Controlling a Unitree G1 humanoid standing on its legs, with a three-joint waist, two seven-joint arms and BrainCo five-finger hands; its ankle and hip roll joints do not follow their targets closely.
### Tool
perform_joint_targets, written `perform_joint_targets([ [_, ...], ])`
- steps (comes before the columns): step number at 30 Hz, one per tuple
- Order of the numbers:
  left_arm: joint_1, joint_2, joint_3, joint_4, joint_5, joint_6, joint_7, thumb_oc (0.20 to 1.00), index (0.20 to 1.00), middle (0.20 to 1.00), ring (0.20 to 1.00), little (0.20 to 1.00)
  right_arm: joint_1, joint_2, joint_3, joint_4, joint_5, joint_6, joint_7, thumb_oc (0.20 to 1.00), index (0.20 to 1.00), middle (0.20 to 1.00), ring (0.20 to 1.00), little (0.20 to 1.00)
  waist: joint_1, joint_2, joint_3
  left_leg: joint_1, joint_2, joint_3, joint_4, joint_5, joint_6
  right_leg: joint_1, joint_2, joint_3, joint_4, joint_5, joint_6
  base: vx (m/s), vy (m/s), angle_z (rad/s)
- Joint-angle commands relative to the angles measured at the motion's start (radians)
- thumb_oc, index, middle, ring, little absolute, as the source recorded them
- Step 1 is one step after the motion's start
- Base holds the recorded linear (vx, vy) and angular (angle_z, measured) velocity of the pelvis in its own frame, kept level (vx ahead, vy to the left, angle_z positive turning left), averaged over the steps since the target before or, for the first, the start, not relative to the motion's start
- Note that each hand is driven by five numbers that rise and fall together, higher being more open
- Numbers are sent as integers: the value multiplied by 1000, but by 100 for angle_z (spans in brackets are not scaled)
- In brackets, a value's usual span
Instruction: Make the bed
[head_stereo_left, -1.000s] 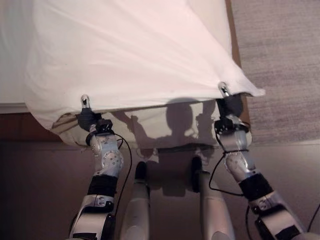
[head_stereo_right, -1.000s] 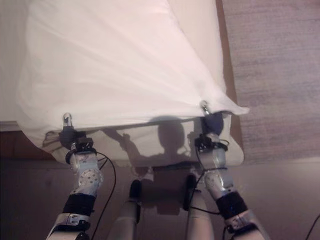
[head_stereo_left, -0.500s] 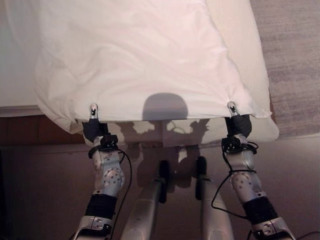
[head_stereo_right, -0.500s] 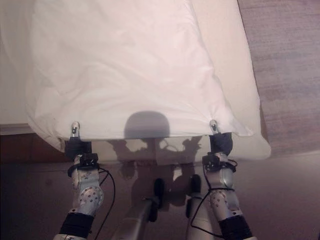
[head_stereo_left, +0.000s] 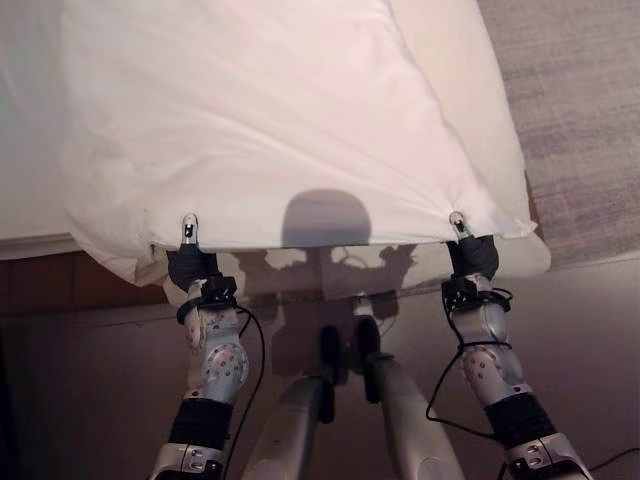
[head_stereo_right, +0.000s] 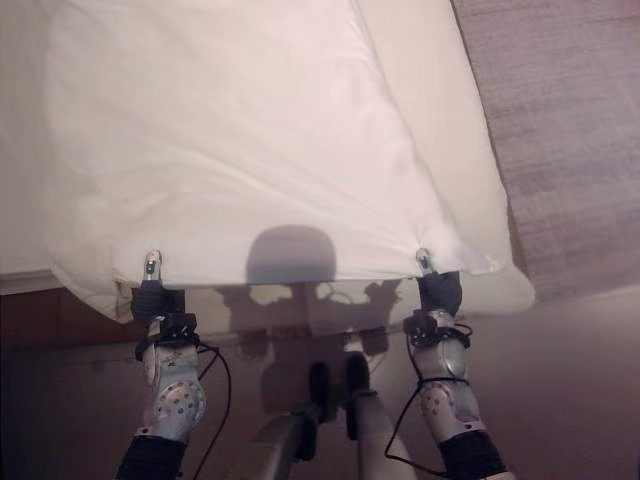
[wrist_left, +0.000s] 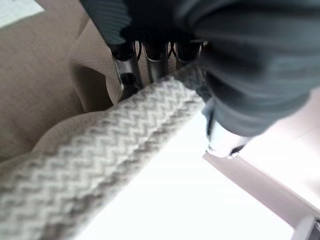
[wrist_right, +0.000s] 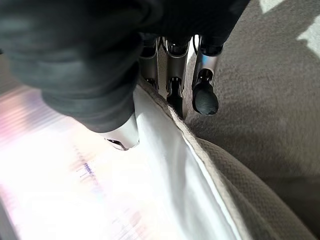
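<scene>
I see both pinching the white duvet (head_stereo_left: 270, 130) hem at the bed (head_stereo_left: 470, 90) foot — left robot hand (head_stereo_left: 190, 262) and right robot hand (head_stereo_left: 470, 252) (thumbs on top).

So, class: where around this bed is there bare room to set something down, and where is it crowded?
Bare room: the mattress strip between the white duvet and the rug, and the strip on the duvet's other side. Crowded: the near duvet edge, pinched by the left robot hand and right robot hand.

A white sheet (head_stereo_left: 260, 120) lies spread over the bed (head_stereo_left: 470, 110), its near edge lifted slightly above the mattress.
</scene>
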Motion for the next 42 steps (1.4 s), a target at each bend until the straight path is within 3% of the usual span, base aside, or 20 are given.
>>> perform_joint_targets([
  [1,13,34,97,-91,30,-44,-43,200,200,200,200,200,35,-98,-100,-54,-42,-81,-13,200,200,200,200,200,3,17,-45,-68,32,-47,106,53,-86,45,-26,-21,-102,71,78,18,-95,43],
  [5,32,59,126,-140,82,-49,-33,200,200,200,200,200,26,-109,-94,-24,-42,-77,1,200,200,200,200,200,37,-28,-41,-73,138,-183,121,26,-54,27,-56,-4,-22,31,76,39,15,28],
  [10,20,107,141,-161,148,-70,20,200,200,200,200,200,10,-87,-86,15,-22,-93,-24,200,200,200,200,200,58,-43,-53,9,333,-299,-235,210,-110,7,-98,-16,52,-19,103,56,275,5],
  [13,1,132,125,-132,159,-81,29,200,200,200,200,200,-7,-67,-70,14,-27,-84,-28,200,200,200,200,200,67,-40,-48,-12,303,-281,-188,150,-139,8,-160,-11,6,30,150,9,550,7],
  [14,-14,155,103,-133,169,-71,24,200,200,200,200,200,-2,-67,-74,7,-33,-81,-23,200,200,200,200,200,69,-45,-35,-49,249,-258,-91,70,-121,63,-224,-7,-79,93,191,18,582,-8],
  [15,-15,155,103,-132,169,-71,24,200,200,200,200,200,-2,-67,-75,7,-33,-81,-23,200,200,200,200,200,67,-45,-36,-53,248,-260,-89,72,-120,62,-225,-8,-82,97,192,104,659,6],
  [17,-38,166,64,-124,172,-70,10,200,200,200,200,200,34,-58,-91,-24,-58,-71,-27,200,200,200,200,200,47,-21,-52,-85,146,-182,42,-28,-88,153,-357,-15,-245,269,211,156,741,54],
  [18,-39,167,64,-124,172,-70,10,200,200,200,200,200,34,-58,-91,-24,-58,-71,-27,200,200,200,200,200,45,-22,-54,-89,143,-182,40,-23,-87,152,-360,-16,-250,274,213,164,732,84],
  [20,12,189,80,-133,204,-59,8,200,200,200,200,200,17,-36,-64,-18,-74,-60,-24,200,200,200,200,200,55,-15,-76,-77,110,-122,77,-84,-48,154,-431,-82,-385,460,215,190,674,85],
  [21,13,190,81,-134,204,-59,8,200,200,200,200,200,17,-36,-63,-18,-74,-60,-24,200,200,200,200,200,53,-17,-78,-81,107,-121,77,-82,-47,154,-434,-83,-391,465,216,237,743,12],
  [22,35,197,90,-137,224,-51,5,200,200,200,200,200,27,-33,-40,-32,-57,-49,8,200,200,200,200,200,49,-29,-95,-58,96,-98,42,-78,-35,157,-359,-74,-385,360,194,105,319,-57],
  [23,36,197,91,-137,224,-50,5,200,200,200,200,200,27,-32,-39,-32,-57,-49,8,200,200,200,200,200,48,-31,-98,-60,93,-97,38,-73,-34,153,-361,-73,-384,361,195,149,608,-93],
  [24,28,195,88,-142,228,-43,3,200,200,200,200,200,33,-45,-30,-33,-57,-42,22,200,200,200,200,200,39,-37,-98,-45,60,-78,-5,-58,-23,112,-271,-69,-343,277,179,40,294,-78],
  [25,28,194,88,-143,228,-43,3,200,200,200,200,200,33,-45,-30,-33,-57,-42,22,200,200,200,200,200,40,-38,-98,-44,61,-77,-7,-59,-23,108,-271,-67,-335,272,178,70,519,-61],
  [26,33,180,93,-144,234,-34,10,200,200,200,200,200,32,-46,-23,-27,-53,-39,28,200,200,200,200,200,35,-38,-93,-13,31,-53,-61,-45,-24,76,-191,-105,-287,205,158,30,223,-31],
  [27,33,180,93,-144,234,-34,10,200,200,200,200,200,32,-46,-23,-27,-53,-39,28,200,200,200,200,200,35,-38,-92,-12,31,-52,-62,-45,-24,76,-192,-105,-286,204,158,22,380,-30],
  [29,21,168,84,-154,253,-27,21,200,200,200,200,200,21,-52,-8,-33,-51,-40,34,200,200,200,200,200,24,-57,-66,26,-1,-20,-111,-34,-37,24,-98,-166,-205,166,149,3,200,-22],
  [33,9,143,61,-155,257,-21,29,200,200,200,200,200,23,-57,2,-32,-48,-42,33,200,200,200,200,200,4,-51,-27,46,-9,4,-115,-30,-37,-14,-35,-114,-153,148,142,36,40,-25],
  [39,28,113,51,-148,232,-23,16,200,200,200,200,200,51,-74,-16,-34,-46,-51,31,200,200,200,200,200,7,-23,-42,18,5,26,-60,-44,-37,9,-26,-82,-181,141,117,73,-118,-9],
  [42,33,105,43,-139,222,-23,6,200,200,200,200,200,72,-99,-38,-47,-64,-54,23,200,200,200,200,200,3,-8,-45,-11,10,21,30,5,-82,42,-24,-84,-203,128,103,50,-131,4],
])
